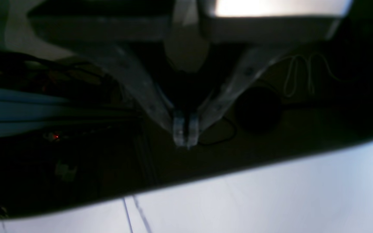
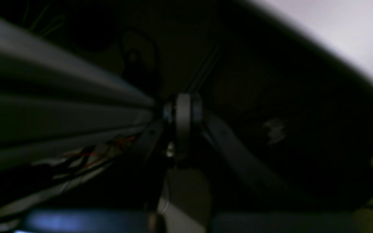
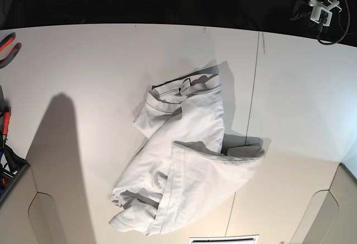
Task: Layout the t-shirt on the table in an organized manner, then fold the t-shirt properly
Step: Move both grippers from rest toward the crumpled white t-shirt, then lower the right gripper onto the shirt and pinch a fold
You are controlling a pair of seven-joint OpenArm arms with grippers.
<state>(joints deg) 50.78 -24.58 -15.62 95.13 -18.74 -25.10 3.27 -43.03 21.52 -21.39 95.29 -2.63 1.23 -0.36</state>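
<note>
Both sets of fingers are pressed together on nothing, the left fingers [image 1: 185, 132] and right fingers [image 2: 183, 121] beyond the bench's [image 3: 83, 60] far edge. One crumpled t-shirt [image 3: 189, 160] lies mid-bench, well apart from them.

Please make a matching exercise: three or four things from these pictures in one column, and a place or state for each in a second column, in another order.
Things:
1. t-shirt
2. table
3. left gripper
4. right gripper

States:
A. fingers shut, empty, beyond the table edge, at the base view's left
B. crumpled, not laid out
C. white, with a thin dark seam
D. fingers shut, empty, beyond the table edge, at the base view's right

Pairs: 1-B, 2-C, 3-D, 4-A
</note>
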